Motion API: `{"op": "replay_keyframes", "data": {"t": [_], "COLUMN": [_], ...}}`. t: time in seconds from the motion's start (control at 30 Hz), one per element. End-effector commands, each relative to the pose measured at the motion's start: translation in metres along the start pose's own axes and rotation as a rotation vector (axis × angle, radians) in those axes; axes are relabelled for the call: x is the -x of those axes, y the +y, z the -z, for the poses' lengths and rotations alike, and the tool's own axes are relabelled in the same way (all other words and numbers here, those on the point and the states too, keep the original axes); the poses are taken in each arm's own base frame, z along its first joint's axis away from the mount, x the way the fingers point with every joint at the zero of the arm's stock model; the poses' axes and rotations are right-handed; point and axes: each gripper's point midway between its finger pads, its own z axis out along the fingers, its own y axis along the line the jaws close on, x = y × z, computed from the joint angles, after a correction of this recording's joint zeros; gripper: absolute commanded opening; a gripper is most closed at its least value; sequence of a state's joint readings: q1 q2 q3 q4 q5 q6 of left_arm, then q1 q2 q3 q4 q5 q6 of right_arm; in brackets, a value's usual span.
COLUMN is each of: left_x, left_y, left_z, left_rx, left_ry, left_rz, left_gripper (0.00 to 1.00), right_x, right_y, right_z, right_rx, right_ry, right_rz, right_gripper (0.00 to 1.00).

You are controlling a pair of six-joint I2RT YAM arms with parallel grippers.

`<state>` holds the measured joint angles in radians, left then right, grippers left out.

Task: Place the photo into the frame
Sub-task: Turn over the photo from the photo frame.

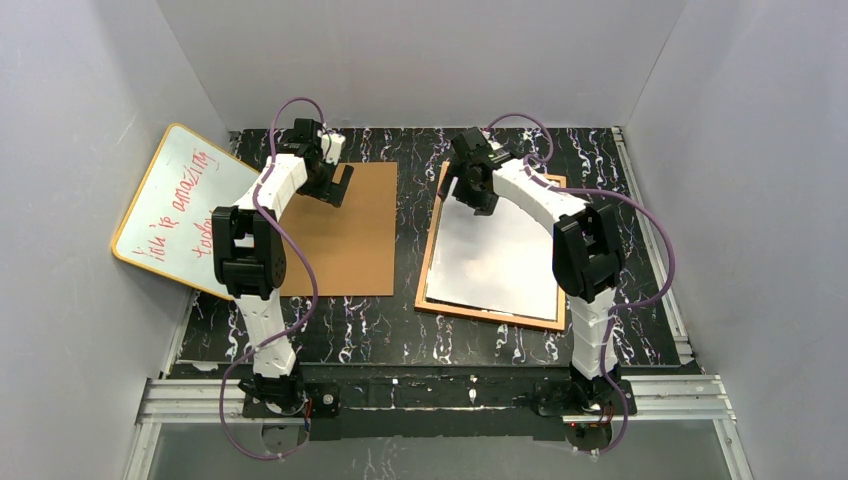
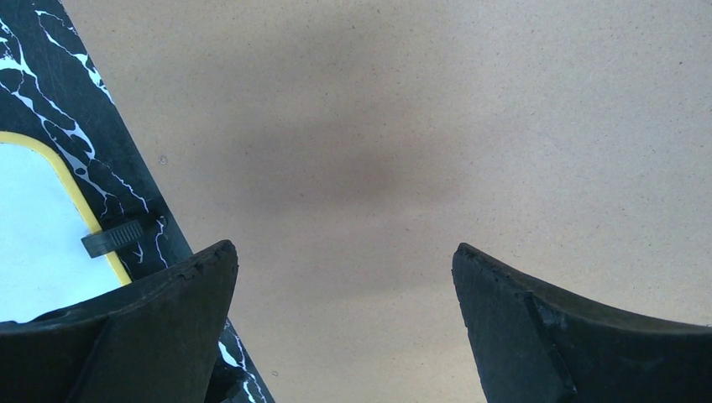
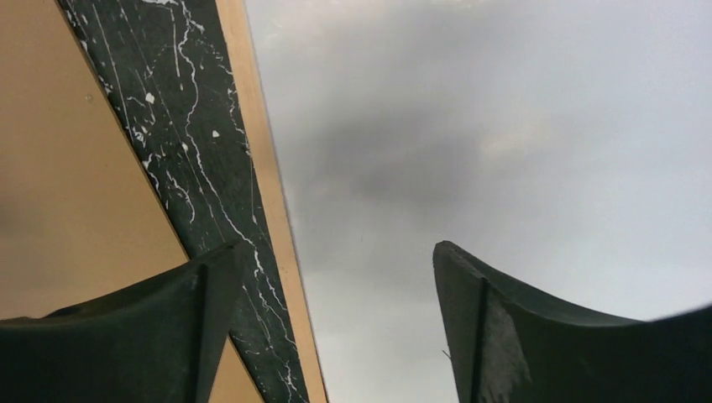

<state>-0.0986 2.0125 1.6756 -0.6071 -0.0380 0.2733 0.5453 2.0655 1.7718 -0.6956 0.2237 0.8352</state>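
The photo [image 1: 495, 262] is seen white back up inside the frame [image 1: 487, 317], right of centre. The right gripper [image 3: 336, 248] is held wide and empty over its upper left corner. The left gripper [image 2: 342, 248] is spread wide over the backing board [image 1: 345, 240]. Seating step judged. Next, pressing flat is called for.

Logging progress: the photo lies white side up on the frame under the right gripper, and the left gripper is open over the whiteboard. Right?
Not quite. The left gripper is open over the plain brown board, not the whiteboard beside it, as the left wrist view shows. The rest holds: photo white side up on the frame, under the right gripper.
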Motion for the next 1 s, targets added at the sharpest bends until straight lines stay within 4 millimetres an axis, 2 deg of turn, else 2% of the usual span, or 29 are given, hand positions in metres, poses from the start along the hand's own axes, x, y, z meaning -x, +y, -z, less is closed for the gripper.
{"op": "replay_keyframes", "data": {"t": [0.0,0.27,0.43,0.57,0.67,0.8,0.83,0.87,0.97], "left_x": [0.003,0.003,0.009,0.005,-0.004,-0.017,-0.027,-0.031,-0.048], "left_y": [0.003,0.022,0.053,0.082,0.099,0.122,0.138,0.144,0.151], "left_z": [0.017,0.012,0.013,0.011,0.008,0.005,0.007,0.008,0.007], "left_rx": [0.020,0.119,0.238,0.336,0.378,0.440,0.467,0.484,0.508], "left_ry": [-0.015,0.018,0.035,0.073,0.106,0.147,0.164,0.172,0.208], "left_rz": [-0.004,-0.012,-0.038,-0.049,-0.058,-0.063,-0.045,-0.045,-0.064], "left_gripper": [0.98,0.98,0.98,0.98,0.98,0.98,0.98,0.98,0.96], "right_x": [0.008,0.009,-0.002,-0.011,-0.019,-0.035,-0.036,-0.041,-0.052], "right_y": [0.018,0.033,0.057,0.078,0.091,0.118,0.123,0.128,0.140], "right_z": [0.018,0.028,0.035,0.040,0.040,0.038,0.035,0.032,0.020], "right_rx": [0.087,0.157,0.264,0.318,0.360,0.427,0.430,0.435,0.454], "right_ry": [-0.013,0.003,0.062,0.070,0.099,0.126,0.130,0.139,0.170], "right_rz": [0.011,0.003,-0.020,0.011,0.027,0.057,0.062,0.071,0.079], "right_gripper": [0.97,0.99,0.99,0.99,0.99,0.99,0.99,0.99,0.98]}}
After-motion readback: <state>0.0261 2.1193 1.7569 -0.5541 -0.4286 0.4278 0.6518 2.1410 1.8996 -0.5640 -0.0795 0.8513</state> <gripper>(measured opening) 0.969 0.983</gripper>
